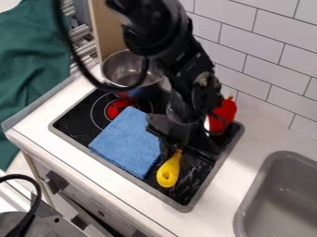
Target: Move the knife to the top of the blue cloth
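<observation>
Centrally, the gripper hangs over the black stovetop, its fingers mostly closed above the yellow-handled knife; whether they touch it cannot be determined. The knife lies beside the blue cloth, its far end hidden beneath the gripper. A metal pot stands beyond the cloth; a red object sits behind the gripper, near the tiled wall.

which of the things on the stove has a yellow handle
The knife, its yellow handle just below the gripper and right of the blue cloth. The pot is silvery, and the object beside the arm is red.
</observation>
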Robot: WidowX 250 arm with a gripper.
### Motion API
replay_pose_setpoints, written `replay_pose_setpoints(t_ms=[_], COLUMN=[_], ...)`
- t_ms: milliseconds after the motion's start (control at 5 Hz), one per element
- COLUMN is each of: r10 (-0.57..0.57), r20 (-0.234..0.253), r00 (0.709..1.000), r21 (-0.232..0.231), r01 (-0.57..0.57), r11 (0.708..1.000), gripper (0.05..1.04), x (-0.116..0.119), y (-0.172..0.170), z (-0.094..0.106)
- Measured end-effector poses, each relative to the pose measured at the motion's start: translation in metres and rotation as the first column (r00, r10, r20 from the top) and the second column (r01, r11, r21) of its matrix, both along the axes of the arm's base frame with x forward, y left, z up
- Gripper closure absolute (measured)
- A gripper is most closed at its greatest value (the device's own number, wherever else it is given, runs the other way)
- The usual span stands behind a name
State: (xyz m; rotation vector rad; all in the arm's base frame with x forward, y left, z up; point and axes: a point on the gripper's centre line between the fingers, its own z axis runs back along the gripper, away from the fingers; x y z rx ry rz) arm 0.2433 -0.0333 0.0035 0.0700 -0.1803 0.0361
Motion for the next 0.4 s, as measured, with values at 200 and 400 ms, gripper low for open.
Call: replay_pose_setpoints(t_ms=[200, 400], r10=[0.002, 0.045], r20=[0.025, 0.014], r00=[1.000, 0.999], r21=[0.010, 0.007], r01=[-0.002, -0.045], r11=[1.000, 0.999], gripper=[0.782, 0.782], x=[-0.0018, 0.0074], y=[0.0029, 0.0121], z=[0.0113, 0.0167])
